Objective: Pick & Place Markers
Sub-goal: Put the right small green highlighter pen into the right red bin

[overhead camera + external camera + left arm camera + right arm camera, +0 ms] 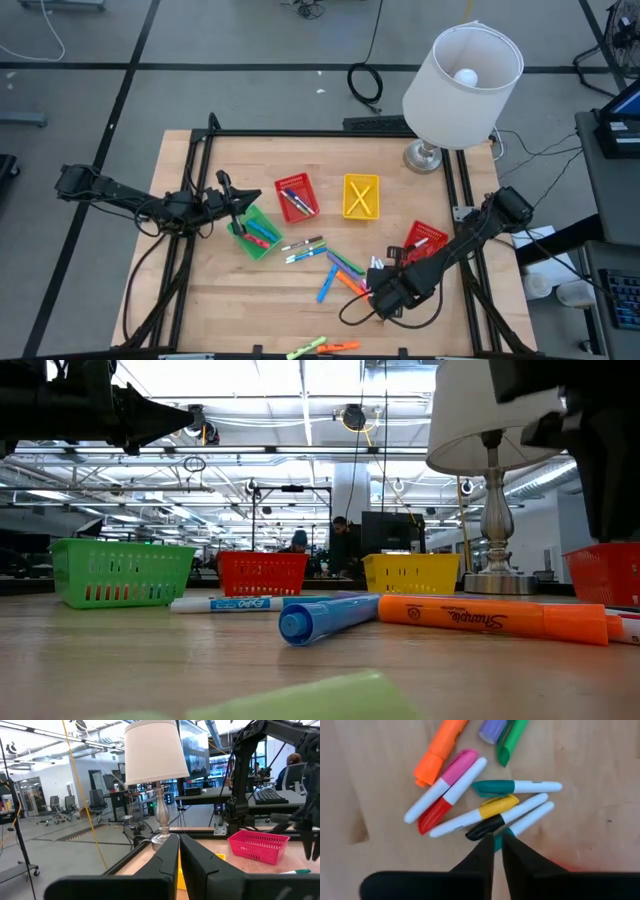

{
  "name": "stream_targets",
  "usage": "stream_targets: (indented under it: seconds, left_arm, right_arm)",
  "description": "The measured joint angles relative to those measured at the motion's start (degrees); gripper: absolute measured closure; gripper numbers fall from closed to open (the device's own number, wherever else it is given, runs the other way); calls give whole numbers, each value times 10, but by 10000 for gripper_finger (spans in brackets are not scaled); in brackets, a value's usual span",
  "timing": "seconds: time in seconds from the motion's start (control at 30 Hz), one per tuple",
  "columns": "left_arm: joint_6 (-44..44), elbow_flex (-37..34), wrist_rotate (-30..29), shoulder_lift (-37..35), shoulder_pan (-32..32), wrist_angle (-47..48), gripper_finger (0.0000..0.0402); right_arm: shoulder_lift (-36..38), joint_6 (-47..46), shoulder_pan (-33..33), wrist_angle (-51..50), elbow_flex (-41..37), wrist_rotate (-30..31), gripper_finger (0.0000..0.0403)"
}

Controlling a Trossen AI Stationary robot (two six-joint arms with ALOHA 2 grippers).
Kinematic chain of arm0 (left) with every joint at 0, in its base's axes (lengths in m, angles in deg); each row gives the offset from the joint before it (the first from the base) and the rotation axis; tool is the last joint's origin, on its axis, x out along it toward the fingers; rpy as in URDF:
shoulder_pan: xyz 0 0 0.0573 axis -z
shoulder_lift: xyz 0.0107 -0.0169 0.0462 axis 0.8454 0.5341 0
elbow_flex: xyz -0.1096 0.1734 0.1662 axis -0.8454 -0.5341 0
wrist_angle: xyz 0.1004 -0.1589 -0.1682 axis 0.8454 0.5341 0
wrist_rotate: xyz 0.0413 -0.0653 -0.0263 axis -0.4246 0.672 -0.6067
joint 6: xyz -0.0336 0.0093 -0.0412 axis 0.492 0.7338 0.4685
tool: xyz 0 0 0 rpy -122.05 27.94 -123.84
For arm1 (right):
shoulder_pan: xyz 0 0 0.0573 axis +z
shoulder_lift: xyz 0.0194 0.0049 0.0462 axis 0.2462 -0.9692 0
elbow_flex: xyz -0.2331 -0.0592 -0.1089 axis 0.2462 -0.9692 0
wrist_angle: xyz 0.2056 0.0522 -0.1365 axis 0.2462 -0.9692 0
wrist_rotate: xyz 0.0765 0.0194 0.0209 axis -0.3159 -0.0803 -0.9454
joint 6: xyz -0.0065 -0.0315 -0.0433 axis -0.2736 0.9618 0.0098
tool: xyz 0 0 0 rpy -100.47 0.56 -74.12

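Note:
Several markers point(320, 262) lie loose on the wooden table, with a few more point(322, 347) at its near edge. The green basket point(255, 232) and a red basket point(297, 197) hold markers. My right gripper point(497, 845) points down, shut, over a cluster of white markers with teal, yellow, black, pink and red caps point(485, 810). My left gripper point(179, 845) hangs shut above the green basket, holding nothing. In the low view, a blue marker point(325, 618) and an orange one point(490, 618) lie in front. My right gripper comes from above, pointing down, with its fingertips point(487, 847) over the teal-capped end point(498, 842) of a white marker that lies flat on the table. I cannot tell whether they touch it.
A yellow basket point(361, 196) stands at the middle back and a second red basket point(425, 240) at the right. A lamp with a white shade point(462, 85) stands at the far right corner. Bare wood lies at the near left point(220, 310).

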Motion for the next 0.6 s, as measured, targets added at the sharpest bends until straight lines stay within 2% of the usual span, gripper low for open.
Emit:
stream_targets:
  seconds: [0.17,0.33,0.6]
  left_arm:
    - [-2,0,0,0,0,0,376]
    - [-2,0,0,0,0,1,376]
    - [-2,0,0,0,0,2,376]
  right_arm:
    - [0,-12,-15,61,-52,-4,330]
    - [0,-18,-31,62,-80,-3,293]
    - [0,-32,-45,69,-99,-4,292]
